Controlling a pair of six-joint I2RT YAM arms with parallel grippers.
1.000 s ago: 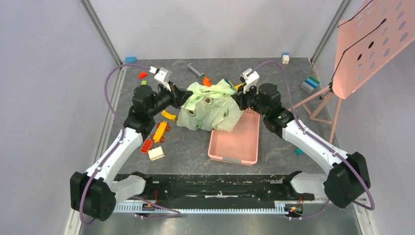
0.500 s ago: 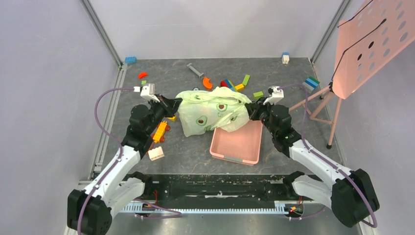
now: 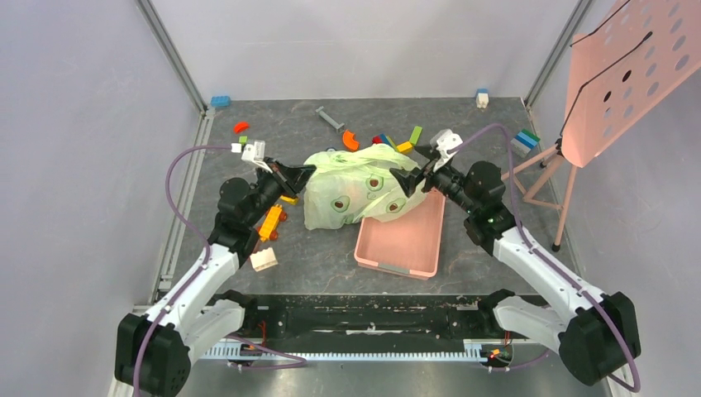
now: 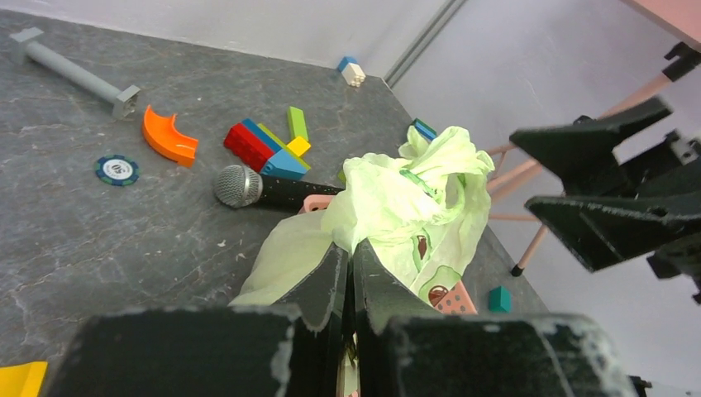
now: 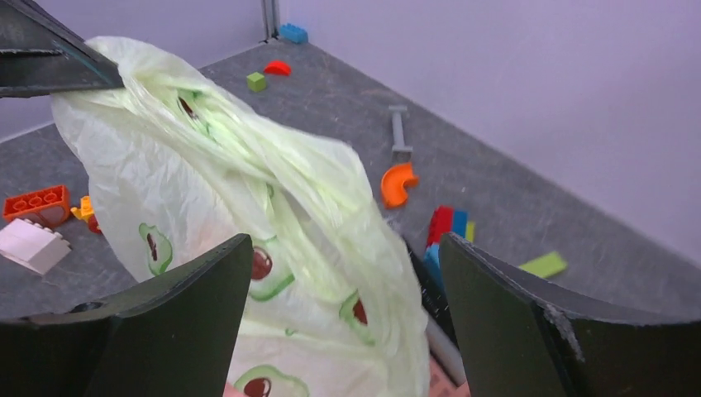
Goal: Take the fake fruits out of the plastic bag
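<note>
The pale green plastic bag (image 3: 355, 188) with avocado prints hangs bunched from my left gripper, its right part over the pink basket's (image 3: 402, 245) far end. My left gripper (image 3: 307, 170) is shut on the bag's left edge, and the left wrist view shows the film pinched between its fingertips (image 4: 351, 250). My right gripper (image 3: 407, 172) stands open at the bag's right side. In the right wrist view the bag (image 5: 248, 198) hangs loose between and ahead of those wide jaws (image 5: 345, 244), untouched. The fake fruits are hidden inside the bag.
Toy blocks (image 3: 395, 142) and an orange curved piece (image 3: 350, 140) lie behind the bag, with a microphone (image 4: 264, 188), a poker chip (image 4: 121, 169) and a grey bolt (image 3: 329, 118). Orange and white blocks (image 3: 266, 240) sit at the left. A pink perforated stand (image 3: 628, 74) rises at the right.
Both arms held the bag, stretched between them. The right gripper has now opened and let go of the bag's right edge. The left gripper keeps its grip.
</note>
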